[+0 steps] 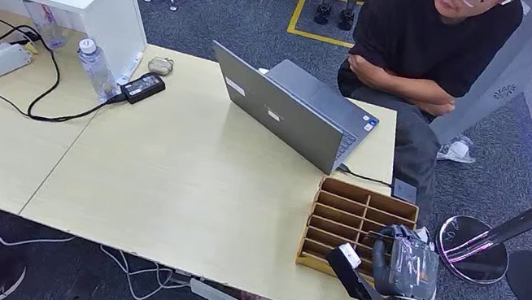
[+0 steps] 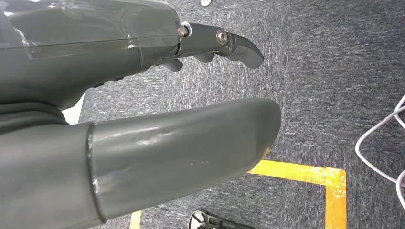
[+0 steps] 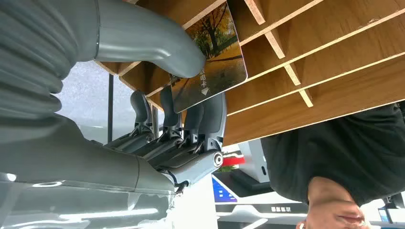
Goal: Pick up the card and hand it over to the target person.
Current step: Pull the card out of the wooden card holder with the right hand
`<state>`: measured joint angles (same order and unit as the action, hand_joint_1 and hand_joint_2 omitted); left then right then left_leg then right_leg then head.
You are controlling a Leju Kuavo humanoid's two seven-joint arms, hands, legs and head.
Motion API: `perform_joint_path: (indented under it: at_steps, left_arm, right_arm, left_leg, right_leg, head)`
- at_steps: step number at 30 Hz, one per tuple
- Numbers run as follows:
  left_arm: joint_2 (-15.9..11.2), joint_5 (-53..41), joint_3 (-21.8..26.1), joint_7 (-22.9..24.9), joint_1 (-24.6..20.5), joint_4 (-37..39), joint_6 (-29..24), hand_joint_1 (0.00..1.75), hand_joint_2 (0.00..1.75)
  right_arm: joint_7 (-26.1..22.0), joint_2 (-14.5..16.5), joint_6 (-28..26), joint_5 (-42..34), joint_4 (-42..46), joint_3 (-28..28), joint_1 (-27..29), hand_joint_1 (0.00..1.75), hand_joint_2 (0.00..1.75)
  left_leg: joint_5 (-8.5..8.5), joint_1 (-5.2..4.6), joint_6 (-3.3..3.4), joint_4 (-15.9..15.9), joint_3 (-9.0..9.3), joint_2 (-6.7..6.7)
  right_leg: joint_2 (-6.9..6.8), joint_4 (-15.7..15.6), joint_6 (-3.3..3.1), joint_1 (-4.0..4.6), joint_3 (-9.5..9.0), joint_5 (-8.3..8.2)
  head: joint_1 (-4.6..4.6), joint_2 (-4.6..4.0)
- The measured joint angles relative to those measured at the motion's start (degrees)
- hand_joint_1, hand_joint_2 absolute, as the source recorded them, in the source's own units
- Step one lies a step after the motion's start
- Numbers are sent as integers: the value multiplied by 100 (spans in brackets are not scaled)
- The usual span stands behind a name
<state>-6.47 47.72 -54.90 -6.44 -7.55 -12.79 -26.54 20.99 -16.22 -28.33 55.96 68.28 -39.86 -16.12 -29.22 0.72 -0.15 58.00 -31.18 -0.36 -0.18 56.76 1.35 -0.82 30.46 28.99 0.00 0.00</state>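
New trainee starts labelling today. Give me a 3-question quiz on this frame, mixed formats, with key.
1. True or false: the right hand pinches the card between its thumb and fingers.

2. Multiple choice: where is the right hand in the head view?
A. over the laptop
B. at the wooden slotted organizer
C. beside the water bottle

3. Fill in: the left hand hangs over grey carpet with a ______ floor marking beneath it.

Key
1. True: thumb on one face, fingers on the other.
2. B
3. yellow
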Motion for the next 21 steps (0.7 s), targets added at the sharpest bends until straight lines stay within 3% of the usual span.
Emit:
perform_joint_path:
  at_steps: [6,10,17,21]
  left_arm:
    - [17,0,-4,-13,2,-3,-18,0,0]
    - [25,25,3,-21,2,0,-41,0,0]
    - [25,62,8,-39,2,3,-58,0,0]
    - [29,79,19,-50,2,1,-57,0,0]
  right_arm:
    - [5,-31,12,14,43,-17,-28,150,175]
    - [108,-215,-27,171,514,26,23,164,175]
    - [286,-535,79,622,1839,370,314,172,175]
    - [379,-587,160,875,2032,432,381,172,175]
  left_leg:
    - [-2,0,0,1,1,-1]
    - [2,-1,2,-1,0,2]
    - [-4,-4,3,11,-10,-3]
    - [-4,-4,1,10,-9,-3]
  right_leg:
    - [-1,1,1,0,-1,2]
    - [1,-2,-1,0,0,-2]
    - [-5,10,0,-3,9,6]
    - [-4,11,0,-4,9,6]
  head:
    - [0,0]
    - [0,0]
    - [0,0]
    - [0,0]
